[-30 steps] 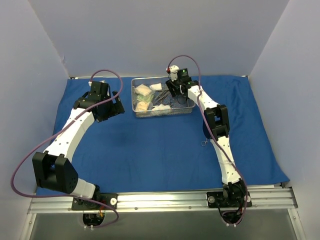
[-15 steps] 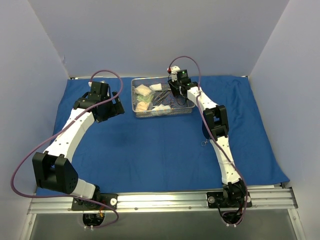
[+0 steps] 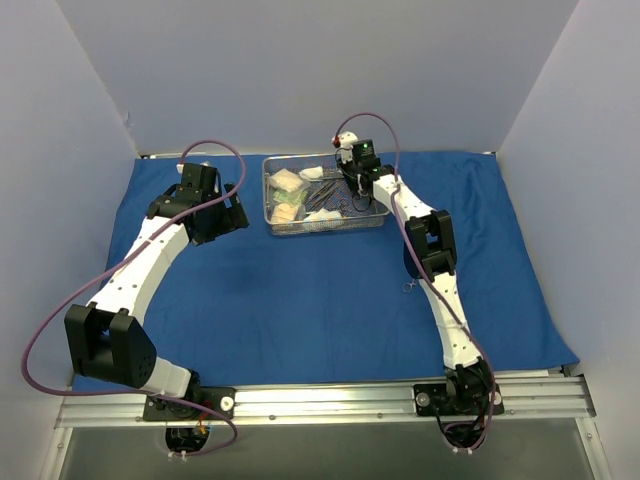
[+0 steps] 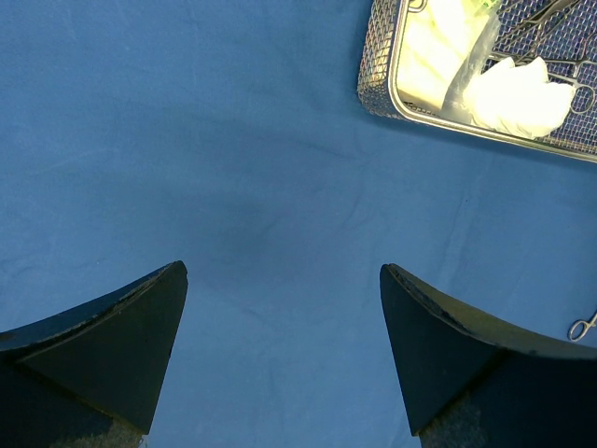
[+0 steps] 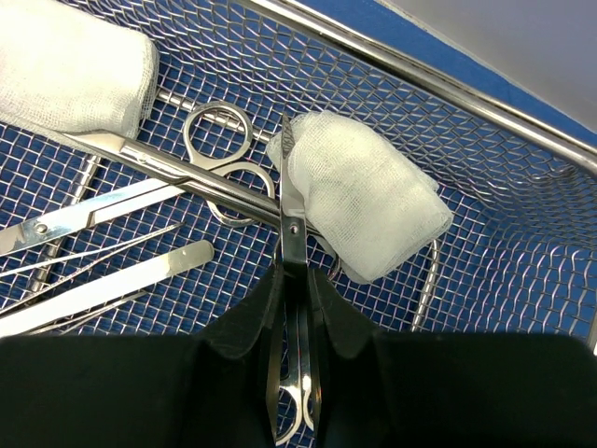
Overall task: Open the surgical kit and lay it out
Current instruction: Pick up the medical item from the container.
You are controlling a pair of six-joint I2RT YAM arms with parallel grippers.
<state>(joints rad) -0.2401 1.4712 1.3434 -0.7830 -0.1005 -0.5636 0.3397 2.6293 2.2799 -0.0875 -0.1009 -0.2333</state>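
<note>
Scissors (image 5: 292, 229), small and of polished steel, are clamped in my right gripper (image 5: 297, 308). In the right wrist view its two black fingers (image 5: 252, 327) press on the shanks just below the pivot screw at lower centre. The blades are closed and point toward the top of the frame, with the ring handles at the bottom edge. The blades lie against the left edge of a folded white gauze pad (image 5: 368, 201) right of centre. To the left I see a ring-handled steel instrument (image 5: 168, 170), flat steel tweezers (image 5: 103, 287) and a second white gauze roll (image 5: 79, 75) in the upper left corner. All of it rests in the rectangular steel wire-mesh tray (image 5: 522, 233).

In the top view that tray (image 3: 325, 229) sits at upper centre on the blue cloth drape (image 3: 300, 310), and yellowish pads in clear packets (image 3: 288, 198) fill its left half. My left gripper (image 4: 280, 359) hangs over bare cloth left of the tray, jaws spread wide and holding nothing. One small steel ringed piece (image 4: 582, 326) lies on the cloth at the right edge of the left wrist view.
</note>
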